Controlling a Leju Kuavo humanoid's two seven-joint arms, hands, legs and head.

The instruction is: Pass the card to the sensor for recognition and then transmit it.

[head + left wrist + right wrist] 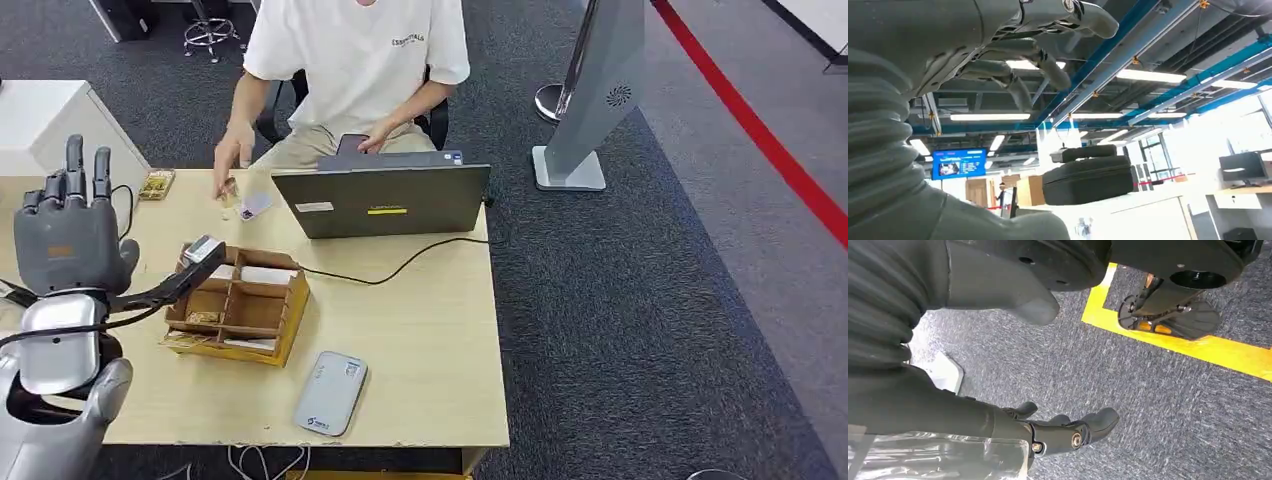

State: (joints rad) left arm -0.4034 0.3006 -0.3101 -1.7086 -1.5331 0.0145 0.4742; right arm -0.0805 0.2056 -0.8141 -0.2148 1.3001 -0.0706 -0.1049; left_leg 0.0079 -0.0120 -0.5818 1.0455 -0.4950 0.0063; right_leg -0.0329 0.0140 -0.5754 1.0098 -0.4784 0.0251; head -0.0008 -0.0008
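My left hand (70, 235) is raised over the table's left end, fingers upright and spread, holding nothing. The left wrist view shows its fingers (1048, 70) against the ceiling, also bare. A small camera on a black bent arm fixed to my left wrist sticks out just right of that hand, over a wooden compartment box (285, 320) with white cards (266, 275) inside. A pale purple card (255, 205) lies on the table near the person's hand (231, 158). My right hand (1063, 432) hangs over the carpet, holding nothing, thumb apart from the fingers.
A person in a white shirt (355, 60) sits behind an open laptop (385, 205) whose cable crosses the table (430, 330). A flat grey device (331, 393) lies near the front edge. A small gold packet (157, 184) lies at the far left. A grey stand (590, 100) is on the carpet to the right.
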